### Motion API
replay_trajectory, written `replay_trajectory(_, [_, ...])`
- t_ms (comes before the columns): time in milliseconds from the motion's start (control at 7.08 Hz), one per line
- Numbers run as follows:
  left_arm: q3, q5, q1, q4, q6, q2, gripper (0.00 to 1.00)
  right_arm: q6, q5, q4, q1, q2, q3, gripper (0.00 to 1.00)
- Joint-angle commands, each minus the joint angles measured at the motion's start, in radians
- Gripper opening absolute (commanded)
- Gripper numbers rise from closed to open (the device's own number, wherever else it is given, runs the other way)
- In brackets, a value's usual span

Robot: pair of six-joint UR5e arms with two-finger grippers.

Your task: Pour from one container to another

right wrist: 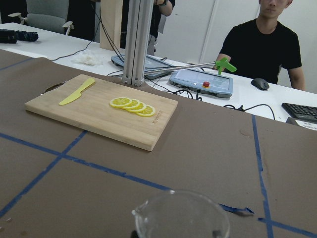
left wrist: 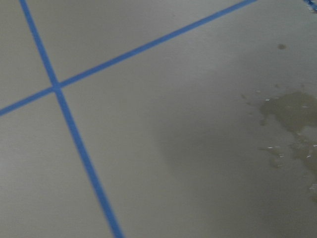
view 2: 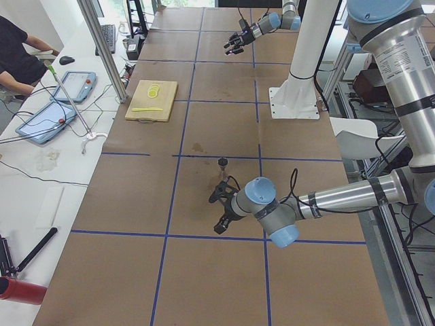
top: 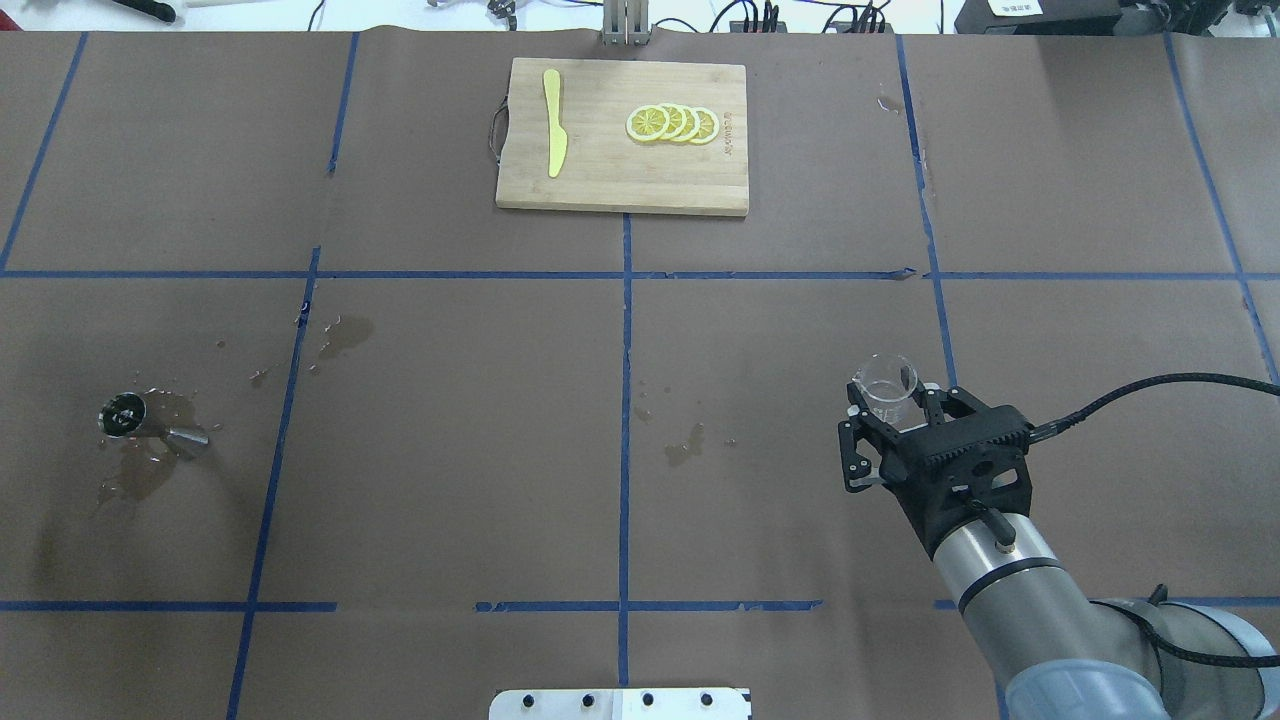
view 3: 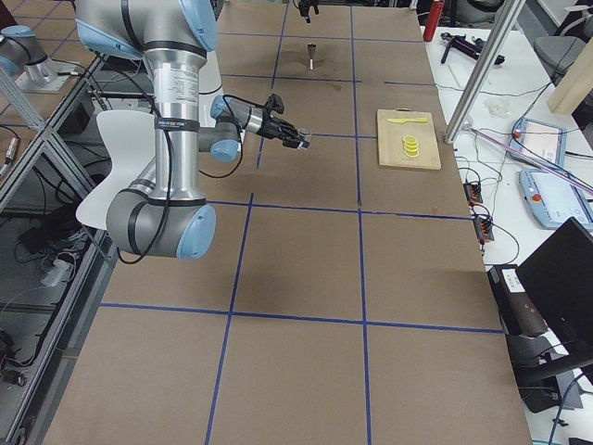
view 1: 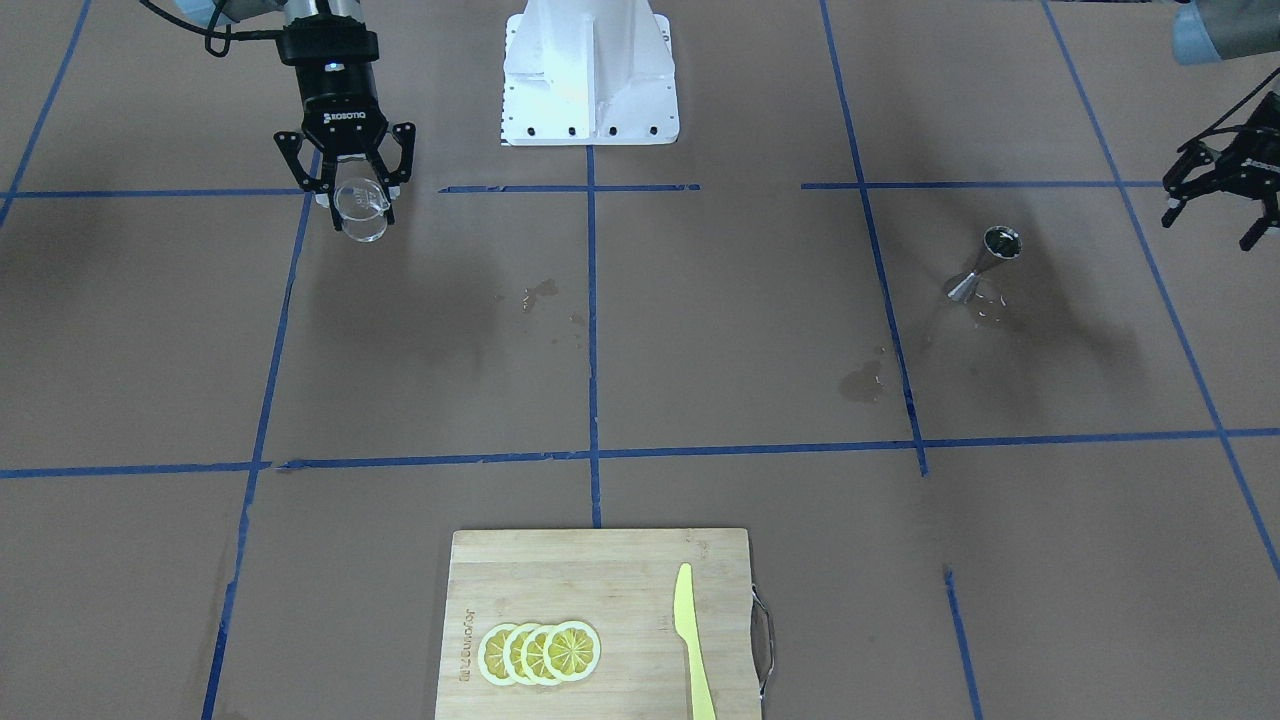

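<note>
Your right end effector (view 1: 358,200) is clamped on the glass beaker (top: 884,383), holding it roughly upright above the counter (top: 450,450) at about 4 o'clock in the overhead view. The steel jigger (top: 150,421) stands upright at 9 o'clock, well apart from the beaker, in a wet patch (top: 140,470). Your left end effector (view 1: 1212,205) hangs near the jigger with its fingers apart and nothing in them.

The main risk is the long carry across the counter: any tilt on the way would spill whatever the beaker holds, and I cannot tell how much that is. The jigger's mouth is small, so a spout that is off-line or too high would likely miss it. The jigger is narrow-waisted, unheld and on a wet surface, so a nudge from glass or fingers could tip or slide it.
</note>
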Motion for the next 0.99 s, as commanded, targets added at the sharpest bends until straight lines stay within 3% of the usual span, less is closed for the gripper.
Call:
replay_trajectory(0, [-0.091,-0.099,-0.093,0.415,0.112,-0.096,1.0,0.012,-0.059,0.336,0.0,-0.105,-0.141,0.0])
replay_trajectory(141, [-0.127,-0.104,-0.11,0.552,0.159,-0.121,1.0,0.012,-0.088,0.451,0.0,-0.145,-0.209,0.0])
replay_trajectory(424, [-0.198,-0.164,-0.154,0.859,0.205,-0.222,1.0,0.012,-0.151,0.741,-0.005,-0.148,-0.444,0.0])
replay_trajectory(565, [-0.217,-0.156,-0.166,0.885,0.207,-0.2,1.0,0.012,-0.173,0.765,-0.012,-0.136,-0.517,0.0])
replay_trajectory(847, [-0.247,-0.164,-0.2,0.88,0.201,-0.16,1.0,0.014,-0.175,0.767,-0.037,-0.127,-0.525,0.0])
